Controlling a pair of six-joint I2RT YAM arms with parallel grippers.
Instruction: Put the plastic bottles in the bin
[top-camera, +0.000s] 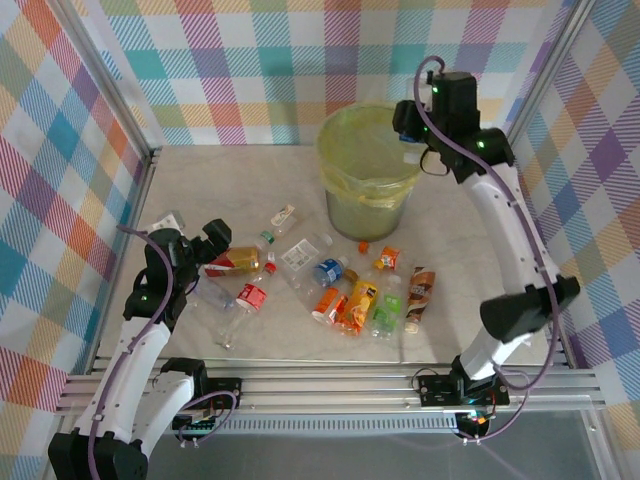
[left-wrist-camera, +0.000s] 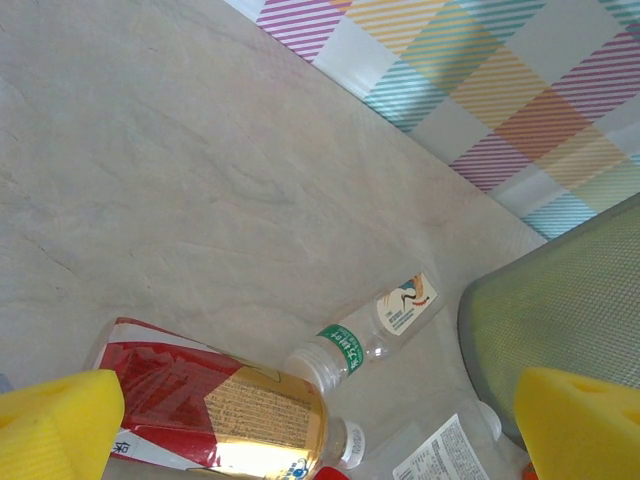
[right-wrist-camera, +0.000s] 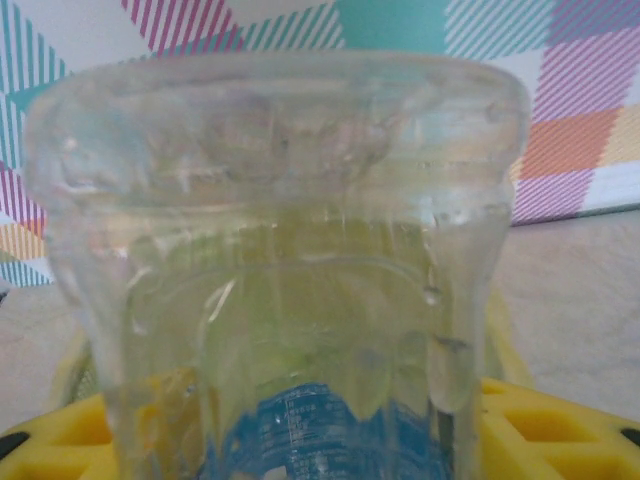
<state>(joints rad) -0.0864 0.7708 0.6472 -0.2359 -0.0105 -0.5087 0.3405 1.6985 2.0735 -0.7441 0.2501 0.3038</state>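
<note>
About a dozen bottles lie loose on the table (top-camera: 200, 180), most of them bunched in front of the bin (top-camera: 368, 165).

Right gripper (top-camera: 408, 135): clenched on a clear bottle (right-wrist-camera: 280, 270) with a blue label, which sits between the yellow pads (right-wrist-camera: 560, 430). In the top view it hangs at the bin's right rim, not over the middle.

Left gripper (top-camera: 215, 238): released, pads wide apart, poised above a red-labelled bottle (left-wrist-camera: 210, 410) lying on its side. A small bottle with a green band (left-wrist-camera: 375, 325) lies just beside that one's neck.

Risks noted:
- Release at the rim. Judged from the top view, the held bottle could strike the edge or the bag liner and drop outside. Moving inward first would be safer.
- Wet, smooth plastic. Droplets show on the held bottle, so it may slip in the pads before release.
- Rolling. The red-labelled bottle is round and lies flat, so an off-centre closing could squirt it sideways into its neighbours.
- Crowding. The pads may catch the green-banded bottle as well and give a poor double hold.
</note>
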